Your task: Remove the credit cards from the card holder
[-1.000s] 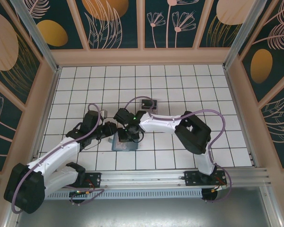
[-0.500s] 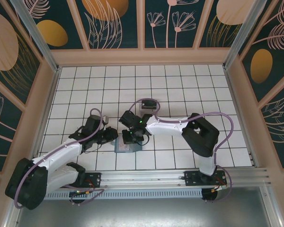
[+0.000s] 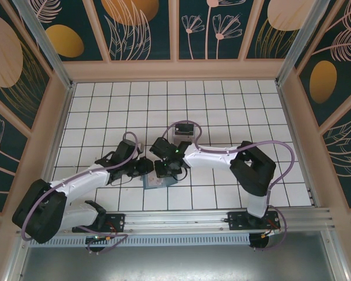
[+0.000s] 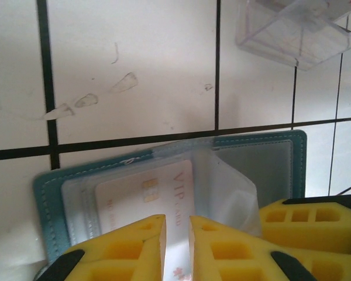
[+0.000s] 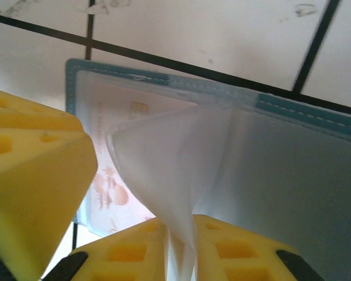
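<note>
From above, the two arms meet over the small flat teal-blue card holder (image 3: pixel 158 181), and you see the front part of it showing past them. It lies open on the white-tiled bench (image 3: pixel 222 99), near the front edge and left of centre. The left tool (image 3: pixel 145 168) is at its left side and the right tool (image 3: pixel 165 171) at its upper right.

In the left wrist view, the pale pinkish-white card (image 4: pixel 164 199), marked "VIP", sits inside the holder under a cloudy clear plastic sleeve (image 4: pixel 234 193). The yellow foam fingers (image 4: pixel 128 252) cut off its lower end. The left tool stands narrow, with the card's pale face showing in the slit between the fingers. You cannot tell whether it grips the card or only hovers over it.

In the right wrist view, the lifted leaf of the sleeve runs down into the thin gap of the right tool (image 5: pixel 178 254). The tool is narrow, but you cannot make out whether it is clamped on the leaf. A blurred yellow finger (image 5: pixel 29 175) of the left tool hides the holder's left part.

A clear, transparent plastic tray (image 3: pixel 183 129) sits just behind the holder, apart from it and partly hidden by a cable.
</note>
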`<state>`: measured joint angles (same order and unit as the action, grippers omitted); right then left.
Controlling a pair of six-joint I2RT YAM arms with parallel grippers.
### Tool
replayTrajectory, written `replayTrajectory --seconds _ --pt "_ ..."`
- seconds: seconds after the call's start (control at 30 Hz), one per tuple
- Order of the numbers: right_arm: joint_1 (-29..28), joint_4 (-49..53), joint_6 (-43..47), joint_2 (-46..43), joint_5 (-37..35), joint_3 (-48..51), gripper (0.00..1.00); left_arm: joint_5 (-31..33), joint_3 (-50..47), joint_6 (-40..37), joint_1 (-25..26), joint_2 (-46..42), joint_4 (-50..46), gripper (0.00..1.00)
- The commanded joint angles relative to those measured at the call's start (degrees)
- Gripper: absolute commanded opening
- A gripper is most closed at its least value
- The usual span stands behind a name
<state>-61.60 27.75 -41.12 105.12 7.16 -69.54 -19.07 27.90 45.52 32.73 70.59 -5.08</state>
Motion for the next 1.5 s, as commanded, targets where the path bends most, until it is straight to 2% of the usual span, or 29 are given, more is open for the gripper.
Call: replayTrajectory --seconds 0.0,0.37,0.6,1.03,1.3,1.47 --pt "0.1 3.6 -1.3 -3.7 -3.7 1.2 0.21 0.4 1.8 0.4 0.8 1.2 0.5 0.19" --pt "0.1 8.4 -3.4 -5.1 -8.3 3.3 0.24 0.7 4.0 -0.1 1.5 1.8 -0.2 0.19" --pt "0.2 10.9 -4.3 -6.8 -11.1 3.0 0.34 0.8 4.6 -0.4 1.6 2.2 -0.3 0.19" --pt "0.2 18.6 -6.0 -7.5 -17.2 1.5 0.36 0.9 5.4 -0.9 1.6 2.3 -0.7 0.19" --pt "0.2 19.1 -5.6 -9.2 -16.0 -2.5 0.36 1.8 5.4 -1.2 1.6 2.7 -0.9 0.17" --pt "0.2 16.1 -4.4 -9.4 -12.1 -5.1 0.36 3.0 4.4 -1.2 1.7 2.4 -1.1 0.15"
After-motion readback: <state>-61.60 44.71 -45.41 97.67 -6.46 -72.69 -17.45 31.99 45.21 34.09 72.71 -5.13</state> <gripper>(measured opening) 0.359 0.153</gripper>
